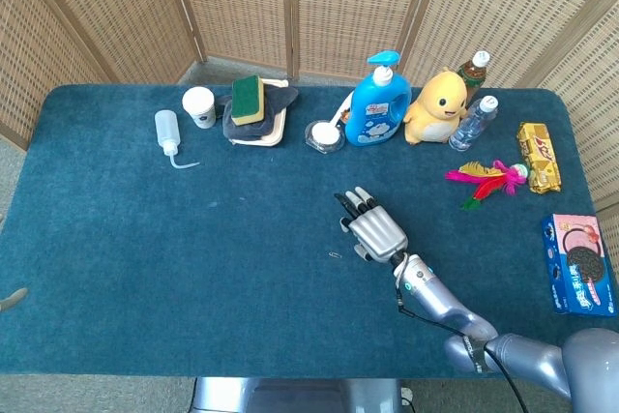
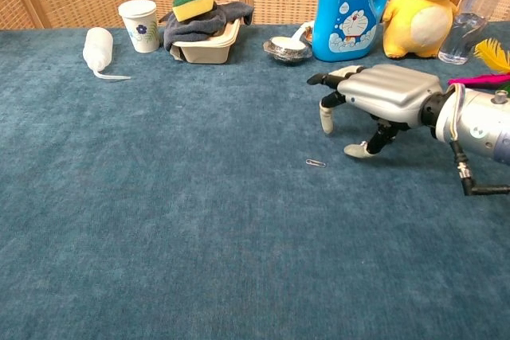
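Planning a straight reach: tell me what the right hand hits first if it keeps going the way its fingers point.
The right hand points up-table and slightly left. The cloth ahead looks free until the small bowl beside the blue detergent bottle, probably the first contact, though depth is uncertain.
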`<action>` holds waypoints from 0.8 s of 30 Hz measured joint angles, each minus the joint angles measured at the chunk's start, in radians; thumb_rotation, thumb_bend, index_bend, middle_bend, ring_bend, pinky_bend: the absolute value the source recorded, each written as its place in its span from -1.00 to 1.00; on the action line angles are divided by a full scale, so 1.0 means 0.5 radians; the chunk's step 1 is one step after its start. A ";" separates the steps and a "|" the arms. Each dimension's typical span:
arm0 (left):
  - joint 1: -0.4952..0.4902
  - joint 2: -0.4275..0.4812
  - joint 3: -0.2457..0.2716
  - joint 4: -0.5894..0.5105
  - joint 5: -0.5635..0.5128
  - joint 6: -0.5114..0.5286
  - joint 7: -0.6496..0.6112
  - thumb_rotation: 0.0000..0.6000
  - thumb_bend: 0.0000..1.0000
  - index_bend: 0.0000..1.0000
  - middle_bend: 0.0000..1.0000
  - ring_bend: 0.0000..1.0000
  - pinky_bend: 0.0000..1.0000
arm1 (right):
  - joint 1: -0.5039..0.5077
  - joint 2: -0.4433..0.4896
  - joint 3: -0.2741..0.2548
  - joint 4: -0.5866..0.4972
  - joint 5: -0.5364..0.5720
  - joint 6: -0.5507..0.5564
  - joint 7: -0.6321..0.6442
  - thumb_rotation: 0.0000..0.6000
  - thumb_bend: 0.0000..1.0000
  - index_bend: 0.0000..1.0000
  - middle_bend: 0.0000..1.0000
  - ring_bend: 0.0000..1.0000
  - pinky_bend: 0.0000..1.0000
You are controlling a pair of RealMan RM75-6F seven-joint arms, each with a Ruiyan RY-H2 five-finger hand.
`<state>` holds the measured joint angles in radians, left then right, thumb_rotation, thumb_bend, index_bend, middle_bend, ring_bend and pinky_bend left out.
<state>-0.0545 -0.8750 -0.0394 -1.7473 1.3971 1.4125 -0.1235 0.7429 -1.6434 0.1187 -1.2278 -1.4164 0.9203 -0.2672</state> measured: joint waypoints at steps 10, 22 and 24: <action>0.002 0.006 -0.003 0.008 -0.005 0.001 -0.022 1.00 -0.55 -1.00 -1.00 -1.00 -1.00 | -0.022 -0.021 0.026 0.029 -0.028 0.129 0.050 1.00 -0.30 -0.21 -1.00 -1.00 -0.90; 0.002 0.009 0.003 0.005 0.010 0.000 -0.025 1.00 -0.55 -1.00 -1.00 -1.00 -1.00 | -0.030 0.144 -0.064 -0.179 -0.020 0.015 -0.007 1.00 -0.30 -0.41 -1.00 -1.00 -0.90; 0.003 0.009 0.003 0.003 0.008 0.001 -0.025 1.00 -0.55 -1.00 -1.00 -1.00 -1.00 | -0.030 0.133 -0.069 -0.162 -0.019 0.012 -0.009 1.00 -0.30 -0.40 -1.00 -1.00 -0.90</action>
<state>-0.0529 -0.8703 -0.0379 -1.7459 1.4013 1.4130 -0.1360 0.7281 -1.5768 0.0843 -1.3089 -1.4257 0.9263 -0.2715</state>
